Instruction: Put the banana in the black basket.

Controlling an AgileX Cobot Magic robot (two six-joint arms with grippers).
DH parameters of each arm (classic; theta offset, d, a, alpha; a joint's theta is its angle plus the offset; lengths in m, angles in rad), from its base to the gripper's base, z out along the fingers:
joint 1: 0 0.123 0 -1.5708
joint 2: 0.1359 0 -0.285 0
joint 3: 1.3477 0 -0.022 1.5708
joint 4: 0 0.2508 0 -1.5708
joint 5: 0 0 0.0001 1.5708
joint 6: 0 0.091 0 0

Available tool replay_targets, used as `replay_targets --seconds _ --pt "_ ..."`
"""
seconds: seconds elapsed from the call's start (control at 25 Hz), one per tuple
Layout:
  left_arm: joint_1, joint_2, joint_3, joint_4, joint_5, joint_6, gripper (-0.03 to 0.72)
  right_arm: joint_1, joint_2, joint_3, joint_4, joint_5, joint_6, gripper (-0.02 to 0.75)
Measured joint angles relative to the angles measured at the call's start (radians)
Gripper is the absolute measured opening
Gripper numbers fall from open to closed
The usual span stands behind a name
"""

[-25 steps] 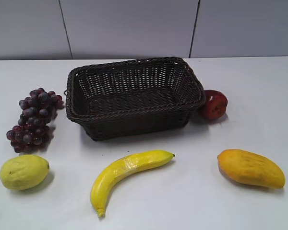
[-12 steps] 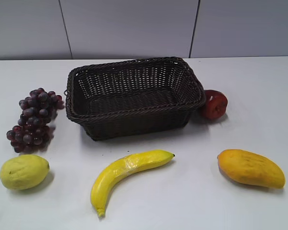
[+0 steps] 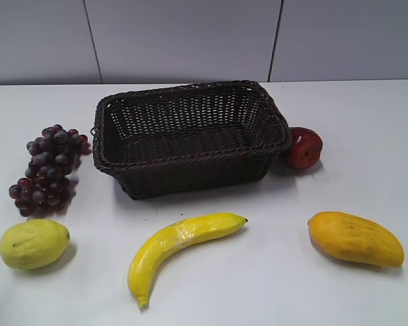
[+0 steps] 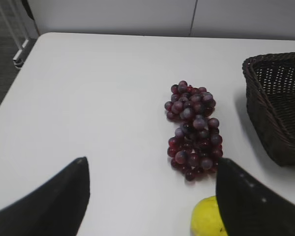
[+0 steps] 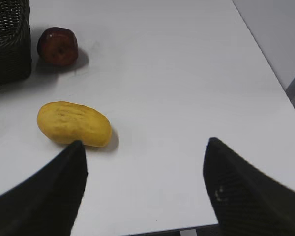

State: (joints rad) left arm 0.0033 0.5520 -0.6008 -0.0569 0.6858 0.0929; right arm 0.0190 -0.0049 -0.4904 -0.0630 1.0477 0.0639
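- The banana [image 3: 180, 244] lies on the white desk [image 3: 367, 136], in front of the black basket [image 3: 190, 136] and apart from it. Its stem end points toward the near-left; its dark tip points right, toward the mango [image 3: 355, 238].
- Neither of my arms shows in the exterior view. My left hand [image 4: 152, 196] is spread and empty above the grapes [image 4: 192, 130] and the lemon [image 4: 209, 219]. My right hand [image 5: 145, 191] is also spread and empty, above bare desk near the mango and the red apple [image 5: 58, 45].
- The banana is not in either wrist view, so nothing has been grasped and the reach is the step in hand.
- I judge either hand could take it. I would come down over the thick middle of the curve, with my fingers set across its width, not along it.
- I should keep clear of the lemon and the mango, which are both yellow and close by.
- The basket looks empty, so laying the banana along its long side should fit best.
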Motion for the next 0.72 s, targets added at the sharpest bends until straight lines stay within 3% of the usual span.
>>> replay_targets --seconds 0.28,0.72 --pt "-0.152 0.314 -0.131 -0.046 -0.067 0.059 0.593 0.000 0.000 0.000 0.000 0.000 0.000 0.590" --pt "-0.612 0.733 -0.327 -0.049 -0.068 0.080 0.593 0.000 0.000 0.000 0.000 0.000 0.000 0.590"
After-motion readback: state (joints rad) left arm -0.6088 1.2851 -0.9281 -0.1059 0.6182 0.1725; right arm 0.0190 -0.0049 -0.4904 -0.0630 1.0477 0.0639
